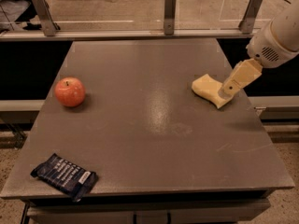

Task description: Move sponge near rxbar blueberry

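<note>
The pale yellow sponge (209, 89) lies on the right side of the grey table (154, 125). The dark navy rxbar blueberry wrapper (64, 175) lies at the table's front left corner, far from the sponge. My gripper (230, 88) comes in from the upper right on the white arm (275, 38). Its tan tip is right over the sponge's right end. I cannot tell if it touches the sponge.
A red apple (70, 91) sits on the left side of the table. A glass barrier with metal posts (169, 12) runs along the table's far edge. The table's right edge is close to the sponge.
</note>
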